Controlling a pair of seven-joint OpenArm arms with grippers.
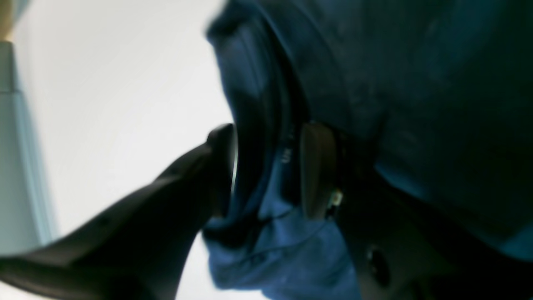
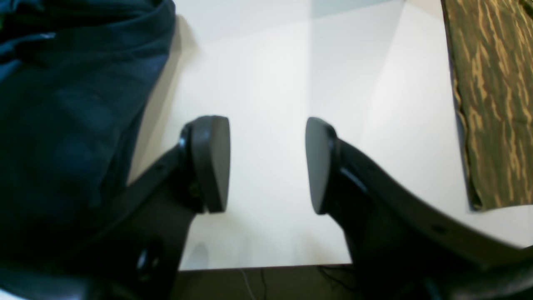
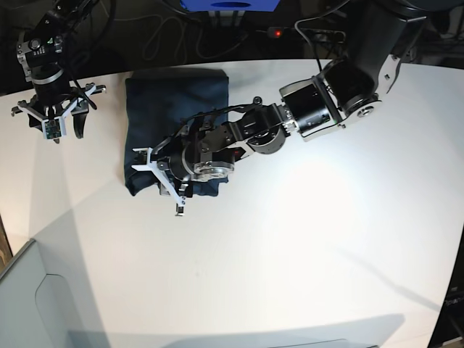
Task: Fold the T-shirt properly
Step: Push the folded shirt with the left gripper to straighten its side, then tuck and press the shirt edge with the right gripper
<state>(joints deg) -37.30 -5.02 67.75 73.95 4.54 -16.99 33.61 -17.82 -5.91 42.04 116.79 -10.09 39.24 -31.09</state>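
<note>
Dark cloth bunched between the left gripper (image 1: 266, 166) jaws, risking a dragged fold.

Left wrist view shows the T-shirt (image 3: 174, 109) hem lying in the gap between parted jaws, so whether they pinch it cannot be told; if cloth clings as the arm lifts, the folded stack, sitting upper left of centre on the white table (image 3: 326, 239), could be pulled askew. Right gripper (image 2: 266, 164) hangs open and empty over bare table at the frame's upper left, beside the shirt; a careless sweep could ruck that edge.
</note>
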